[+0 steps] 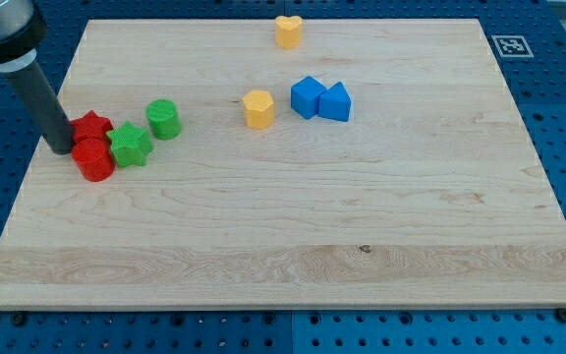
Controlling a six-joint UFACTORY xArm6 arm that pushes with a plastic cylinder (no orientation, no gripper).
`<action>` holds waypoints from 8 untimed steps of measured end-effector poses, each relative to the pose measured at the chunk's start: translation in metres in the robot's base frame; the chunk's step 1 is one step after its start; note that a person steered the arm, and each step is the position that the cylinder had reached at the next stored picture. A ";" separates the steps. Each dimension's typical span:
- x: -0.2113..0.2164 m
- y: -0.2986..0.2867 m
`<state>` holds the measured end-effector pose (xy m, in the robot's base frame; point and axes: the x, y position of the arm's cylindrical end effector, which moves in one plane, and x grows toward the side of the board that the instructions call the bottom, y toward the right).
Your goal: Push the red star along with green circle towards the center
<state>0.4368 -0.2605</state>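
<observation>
The red star (92, 126) lies near the board's left edge, touching a red round block (93, 160) below it and a green star (130, 146) to its right. The green circle (163, 119) stands just right of the green star, up and to the right of the red star, with a small gap. My tip (61, 147) rests on the board at the left side of the red star and the red round block, touching or nearly touching them.
A yellow block (258, 108) sits near the middle top, with two blue blocks (308, 96) (335, 102) touching each other to its right. Another yellow block (288, 31) is at the top edge. The wooden board (283, 256) lies on a blue perforated table.
</observation>
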 end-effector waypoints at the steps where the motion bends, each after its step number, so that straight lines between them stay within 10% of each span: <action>1: 0.000 0.014; 8: -0.050 0.081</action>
<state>0.3872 -0.1796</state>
